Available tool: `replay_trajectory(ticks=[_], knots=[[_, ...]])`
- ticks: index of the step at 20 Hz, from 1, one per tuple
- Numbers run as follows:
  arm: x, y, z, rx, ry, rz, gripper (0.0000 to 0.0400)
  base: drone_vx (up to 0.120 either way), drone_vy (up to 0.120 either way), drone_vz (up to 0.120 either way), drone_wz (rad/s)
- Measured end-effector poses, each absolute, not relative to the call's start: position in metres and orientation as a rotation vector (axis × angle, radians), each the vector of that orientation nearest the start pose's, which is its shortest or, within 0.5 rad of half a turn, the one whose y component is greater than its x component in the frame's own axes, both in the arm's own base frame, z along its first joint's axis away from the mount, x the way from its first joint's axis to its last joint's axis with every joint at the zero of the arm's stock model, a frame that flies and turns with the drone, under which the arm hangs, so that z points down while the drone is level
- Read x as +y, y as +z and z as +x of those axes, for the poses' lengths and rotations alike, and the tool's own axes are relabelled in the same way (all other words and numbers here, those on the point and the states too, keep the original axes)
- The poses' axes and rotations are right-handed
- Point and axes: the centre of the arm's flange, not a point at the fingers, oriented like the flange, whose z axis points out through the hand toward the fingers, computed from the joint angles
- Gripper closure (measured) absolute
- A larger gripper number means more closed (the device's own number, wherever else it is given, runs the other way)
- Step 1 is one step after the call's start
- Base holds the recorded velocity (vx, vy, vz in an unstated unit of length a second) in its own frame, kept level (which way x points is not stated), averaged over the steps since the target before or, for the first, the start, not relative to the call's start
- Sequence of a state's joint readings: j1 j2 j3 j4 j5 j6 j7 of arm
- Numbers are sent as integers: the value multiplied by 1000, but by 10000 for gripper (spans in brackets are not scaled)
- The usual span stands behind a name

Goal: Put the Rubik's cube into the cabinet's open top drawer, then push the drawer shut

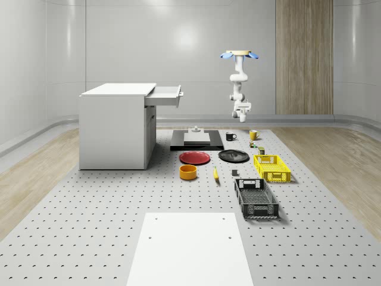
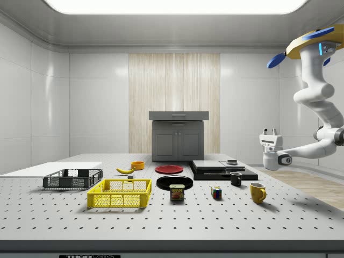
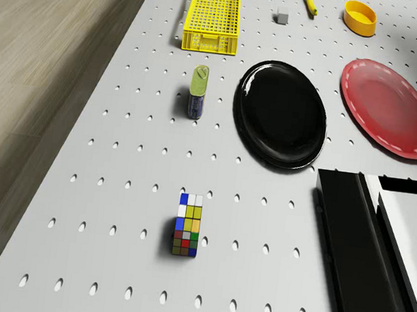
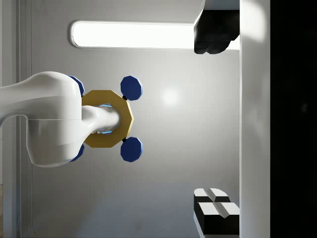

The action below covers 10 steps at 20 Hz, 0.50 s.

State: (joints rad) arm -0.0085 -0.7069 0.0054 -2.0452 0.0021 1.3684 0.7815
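Drone (image 1: pixel 239 55) hovers above the table's far end, past the yellow mug (image 2: pixel 257 192). Gripper (image 2: pixel 269 131) points upward, jaws apart, empty. Rubik's cube (image 3: pixel 188 225) sits on the table (image 3: pixel 125 214), at 7 o'clock from the black plate (image 3: pixel 281 113). Top drawer (image 1: pixel 166 95) open.

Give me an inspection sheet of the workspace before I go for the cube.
Surface: grey perforated table, white panel lying on it.
Job's things: multicoloured Rubik's cube on the table, untouched; white cabinet, top drawer open.
Clutter: yellow mesh crate, black mesh crate, red plate, black plate, orange bowl, yellow banana, tin can, black mug, yellow mug.
Grippers: white gripper, fingers open, empty, pointing up; quadrotor drone hovers above the table.
Cables: nothing seen.
Surroundings: white walls, wood wall panel.
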Motion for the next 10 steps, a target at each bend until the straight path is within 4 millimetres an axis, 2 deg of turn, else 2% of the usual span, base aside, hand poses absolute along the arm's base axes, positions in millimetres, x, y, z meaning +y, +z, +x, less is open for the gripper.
replay_trajectory(ticks=[3, 10], knots=[[0, 691, 303, 1198, -48, -2893, 0, 120, 120, 0, 0], [1, 691, 303, 1200, -60, -2896, 0, 120, 0, 0, 0]])
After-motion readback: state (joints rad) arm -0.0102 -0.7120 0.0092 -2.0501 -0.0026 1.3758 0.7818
